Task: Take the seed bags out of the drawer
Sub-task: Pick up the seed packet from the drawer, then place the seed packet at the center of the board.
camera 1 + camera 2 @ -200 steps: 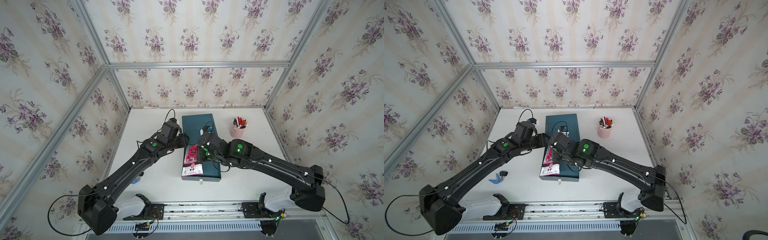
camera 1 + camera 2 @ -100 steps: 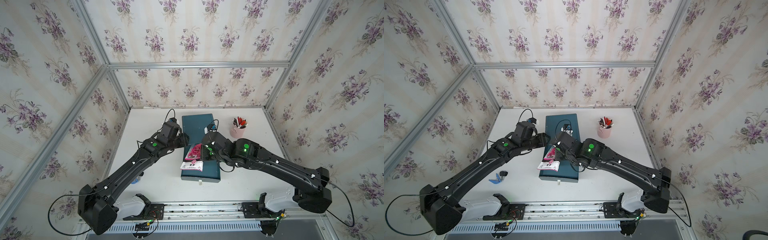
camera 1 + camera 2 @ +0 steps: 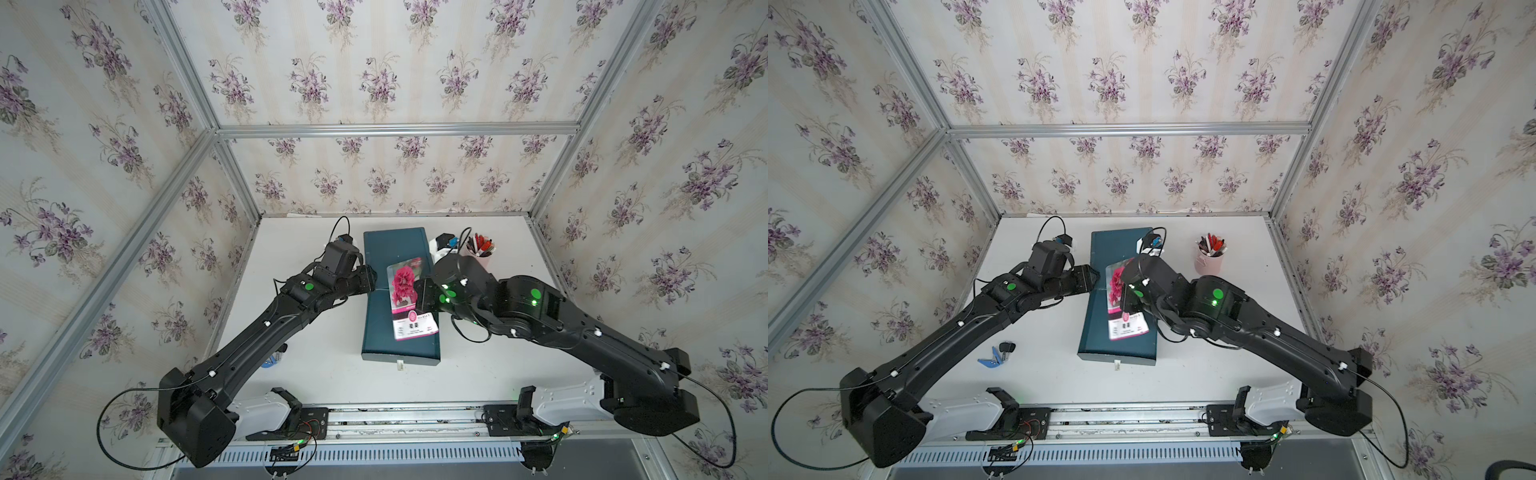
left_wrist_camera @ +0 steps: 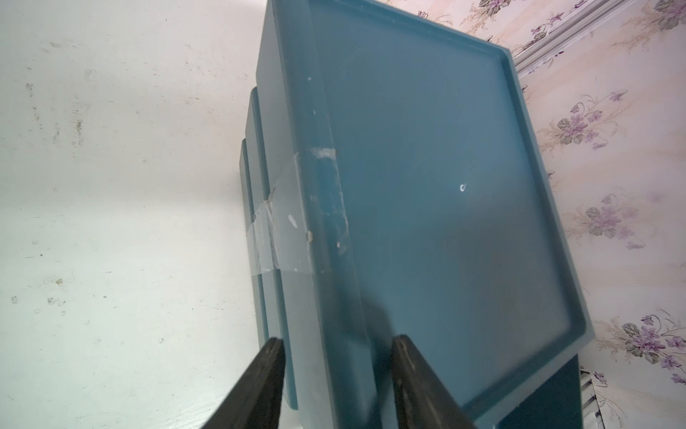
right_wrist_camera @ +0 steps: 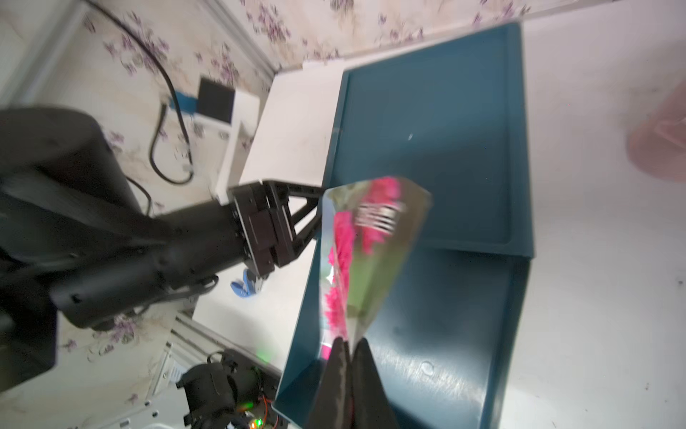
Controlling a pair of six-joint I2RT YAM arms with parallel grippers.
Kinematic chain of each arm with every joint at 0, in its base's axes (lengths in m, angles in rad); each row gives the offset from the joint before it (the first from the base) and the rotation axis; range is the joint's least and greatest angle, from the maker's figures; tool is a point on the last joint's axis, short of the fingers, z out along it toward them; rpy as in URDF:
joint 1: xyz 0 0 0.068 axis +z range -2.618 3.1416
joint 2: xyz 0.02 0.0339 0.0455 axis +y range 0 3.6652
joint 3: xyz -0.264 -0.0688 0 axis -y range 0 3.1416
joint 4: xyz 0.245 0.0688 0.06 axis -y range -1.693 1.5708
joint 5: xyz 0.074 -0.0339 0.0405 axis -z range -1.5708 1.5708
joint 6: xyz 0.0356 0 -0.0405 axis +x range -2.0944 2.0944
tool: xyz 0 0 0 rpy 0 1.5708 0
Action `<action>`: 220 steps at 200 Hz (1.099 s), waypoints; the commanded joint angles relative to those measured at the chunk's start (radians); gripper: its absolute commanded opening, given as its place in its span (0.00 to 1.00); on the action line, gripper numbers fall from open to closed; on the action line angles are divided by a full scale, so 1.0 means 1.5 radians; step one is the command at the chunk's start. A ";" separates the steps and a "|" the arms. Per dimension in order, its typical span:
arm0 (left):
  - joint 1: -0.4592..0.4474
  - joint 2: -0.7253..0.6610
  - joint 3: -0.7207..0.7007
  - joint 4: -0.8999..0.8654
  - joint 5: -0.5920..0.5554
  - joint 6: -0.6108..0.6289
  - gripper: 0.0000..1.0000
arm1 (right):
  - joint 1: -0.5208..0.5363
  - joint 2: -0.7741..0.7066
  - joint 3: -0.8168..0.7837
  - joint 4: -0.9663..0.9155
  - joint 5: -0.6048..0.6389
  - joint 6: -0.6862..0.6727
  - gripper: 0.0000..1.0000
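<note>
Right wrist: seed bag (image 5: 371,256) pinch (unclear overhead)

Cream wallpaper (image 3: 374,83) sprigged with purple violets lines every wall — silver aluminium rails (image 3: 395,129) frame the corners — and the white bench (image 3: 324,374) shows faint scuffs.

A teal drawer unit (image 4: 427,185) is seen from close beside its top, a flat tray-like surface bordered by a low raised rim, with two further teal edges (image 4: 252,178) stepped out beneath it. A strip of clear tape (image 4: 274,237) is stuck across the unit's side edge. The left gripper (image 4: 336,340) is shown at that edge, its two black fingers (image 4: 267,379) set apart on either side of the rim; whether it is clamped cannot be told. A scuffed white table (image 4: 130,185) and floral wallpaper (image 4: 601,215) are seen around the unit.
</note>
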 commanded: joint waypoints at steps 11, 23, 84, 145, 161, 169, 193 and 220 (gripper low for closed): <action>0.002 0.009 -0.005 -0.140 -0.029 0.021 0.50 | -0.110 -0.049 -0.008 -0.122 0.108 0.015 0.00; 0.002 0.009 -0.005 -0.140 -0.029 0.022 0.50 | -0.191 -0.086 -0.057 -0.100 0.076 -0.011 0.00; 0.004 0.009 -0.004 -0.142 -0.025 0.029 0.51 | -0.546 -0.163 -0.361 0.058 -0.115 -0.108 0.00; 0.004 0.014 -0.003 -0.138 -0.016 0.035 0.51 | -0.666 -0.142 -0.527 0.179 -0.219 -0.142 0.89; 0.004 0.015 -0.003 -0.136 -0.014 0.035 0.51 | -0.657 -0.177 -0.508 0.155 -0.212 -0.151 0.96; 0.004 0.015 -0.004 -0.134 -0.013 0.034 0.51 | -0.638 -0.194 -0.491 0.134 -0.199 -0.153 0.97; 0.005 0.016 -0.002 -0.131 -0.015 0.040 0.51 | -0.468 -0.214 -0.415 0.041 -0.095 -0.112 0.96; 0.006 0.019 0.005 -0.133 -0.016 0.045 0.52 | -0.169 -0.235 -0.339 -0.048 0.022 0.000 0.93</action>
